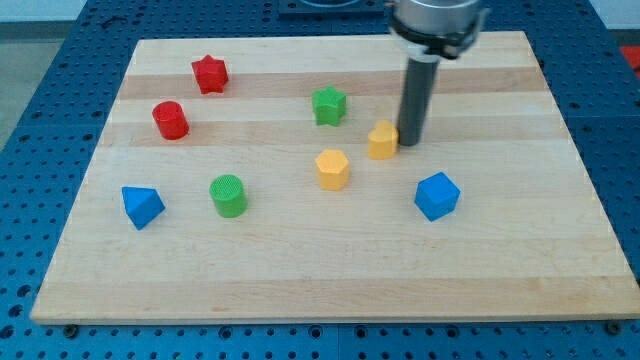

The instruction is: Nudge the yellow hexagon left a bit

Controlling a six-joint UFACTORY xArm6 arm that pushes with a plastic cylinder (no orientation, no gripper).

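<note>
Yellow hexagon (332,168) sits near the middle of the wooden board (300,280), lying flat and apart from everything else. Up and to the view's right of it is a second yellow block (382,140), whose shape is hard to make out. The rod's tip (410,146) stands right at that second block's right side, touching it or very nearly so; it grips nothing, being only a plain dark rod set upright on the board. The tip is well clear of the hexagon. A green star (328,105) lies above the hexagon, a blue block (437,195) to its lower right. Toward the view's left are a green cylinder (228,195), a blue triangular block (142,206), a red cylinder (171,120) and a red star (210,74).
</note>
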